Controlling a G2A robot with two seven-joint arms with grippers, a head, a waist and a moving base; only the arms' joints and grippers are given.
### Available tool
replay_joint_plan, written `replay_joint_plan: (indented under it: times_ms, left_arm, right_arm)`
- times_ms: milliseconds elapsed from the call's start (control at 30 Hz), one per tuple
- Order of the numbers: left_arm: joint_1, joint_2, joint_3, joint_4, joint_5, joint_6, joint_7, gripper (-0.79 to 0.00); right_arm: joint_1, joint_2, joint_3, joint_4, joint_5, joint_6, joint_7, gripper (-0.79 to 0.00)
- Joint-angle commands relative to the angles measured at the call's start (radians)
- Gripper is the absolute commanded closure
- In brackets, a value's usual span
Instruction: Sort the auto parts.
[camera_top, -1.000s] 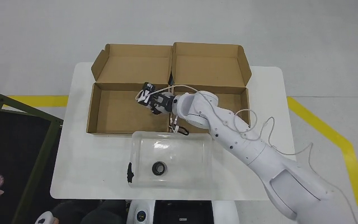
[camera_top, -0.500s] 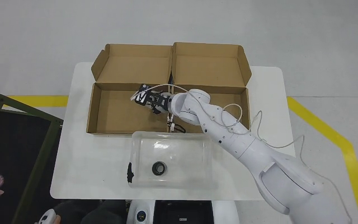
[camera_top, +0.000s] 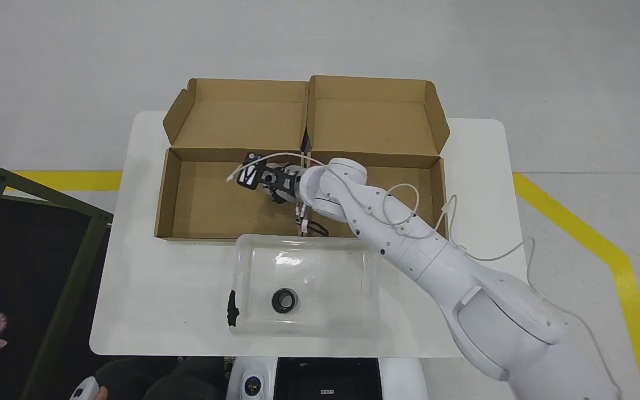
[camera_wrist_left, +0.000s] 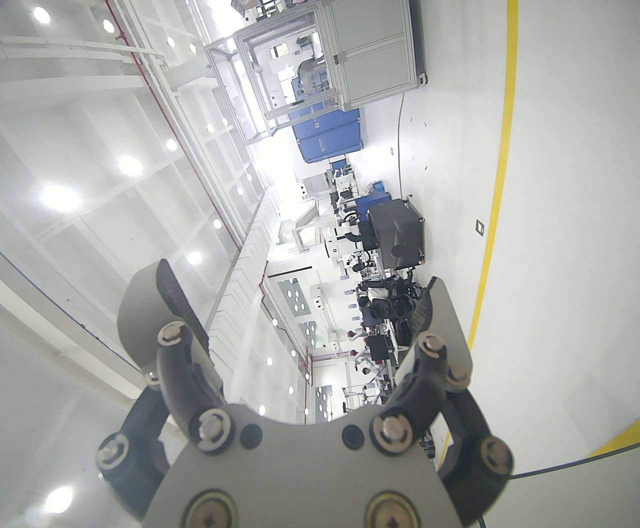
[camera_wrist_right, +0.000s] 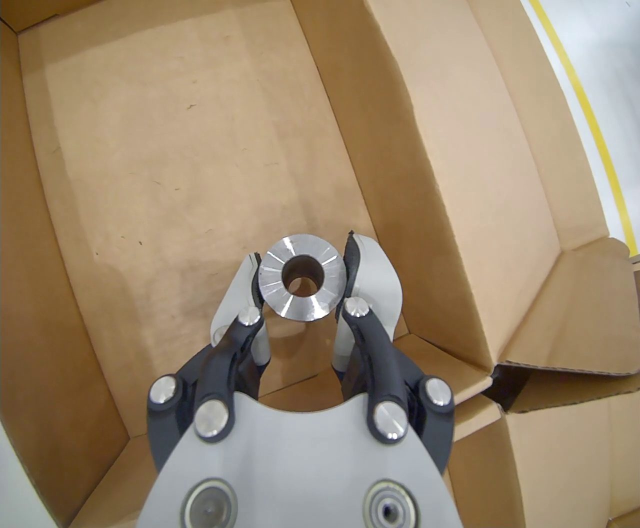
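While the right hand (camera_wrist_right: 303, 250) grips a metal ring (camera_wrist_right: 320, 296), its sides are hidden

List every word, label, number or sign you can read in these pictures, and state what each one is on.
No text here can be read.
On the cardboard boxes: plain board, no print.
On the metal ring held in the right gripper: no marking visible.
On the clear bin: no label visible.
On the blue cabinets in the hall behind: small white marks, too small to read.
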Motion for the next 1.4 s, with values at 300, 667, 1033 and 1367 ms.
replay_joint_plan:
  times_ms: [300, 667, 1033, 1367]
  left_arm:
    - [0.0, 0.0, 0.0, 0.0, 0.0, 0.0, 0.0, -0.785]
    - [0.0, 0.0, 0.0, 0.0, 0.0, 0.0, 0.0, -0.785]
    - [0.0, 0.0, 0.0, 0.0, 0.0, 0.0, 0.0, -0.785]
    - [0.0, 0.0, 0.0, 0.0, 0.0, 0.0, 0.0, -0.785]
  right_arm:
    - [-0.013, 0.004, 0.041, -0.074, -0.043, -0.03, 0.001, -0.342]
    - [-0.119, 0.058, 0.136, -0.346, -0.102, -0.104, 0.055, -0.351]
    - [-0.325, 0.127, 0.239, -0.651, -0.145, -0.22, 0.127, -0.351]
    - [-0.51, 0.179, 0.31, -0.849, -0.225, -0.291, 0.143, -0.366]
